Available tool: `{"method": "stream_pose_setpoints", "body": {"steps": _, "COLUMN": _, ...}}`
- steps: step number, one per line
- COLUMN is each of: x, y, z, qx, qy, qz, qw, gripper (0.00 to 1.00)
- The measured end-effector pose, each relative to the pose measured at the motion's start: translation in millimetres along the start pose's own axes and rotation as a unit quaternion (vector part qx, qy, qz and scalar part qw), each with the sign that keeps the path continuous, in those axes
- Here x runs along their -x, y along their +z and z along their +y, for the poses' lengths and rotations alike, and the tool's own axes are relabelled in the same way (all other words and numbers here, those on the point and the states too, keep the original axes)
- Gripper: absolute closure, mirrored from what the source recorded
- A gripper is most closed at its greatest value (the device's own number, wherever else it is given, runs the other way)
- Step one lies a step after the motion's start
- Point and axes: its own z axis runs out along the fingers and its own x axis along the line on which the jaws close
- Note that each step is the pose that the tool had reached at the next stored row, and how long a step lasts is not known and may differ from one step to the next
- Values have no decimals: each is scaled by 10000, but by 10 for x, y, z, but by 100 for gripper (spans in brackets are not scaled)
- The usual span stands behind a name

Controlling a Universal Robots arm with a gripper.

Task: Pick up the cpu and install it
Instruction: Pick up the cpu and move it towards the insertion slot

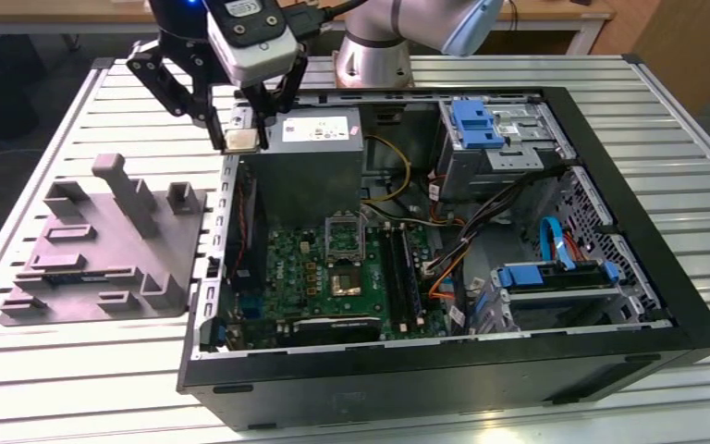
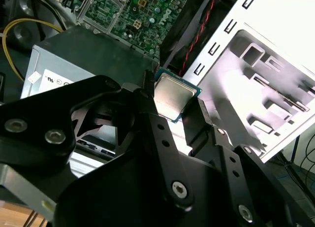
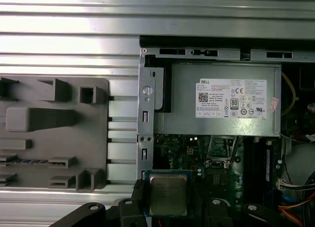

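Cpu (image 3: 168,194) held in pincer (image 1: 243,139) near case wall (image 3: 145,113) and grey box (image 3: 187,101).

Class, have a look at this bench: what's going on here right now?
The robot arm's gripper is shut on the cpu, pinching it by its edges between the fingers. It hangs over a corner of the open computer case, by the power supply and next to the grey fixture. The cpu is lifted but not yet at the socket.
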Motion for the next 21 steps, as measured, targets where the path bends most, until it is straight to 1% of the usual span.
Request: {"method": "stream_pose_setpoints", "body": {"steps": 21, "x": 129, "y": 0, "z": 0, "qx": 0, "qy": 0, "qz": 0, "qw": 10000, "gripper": 53}}
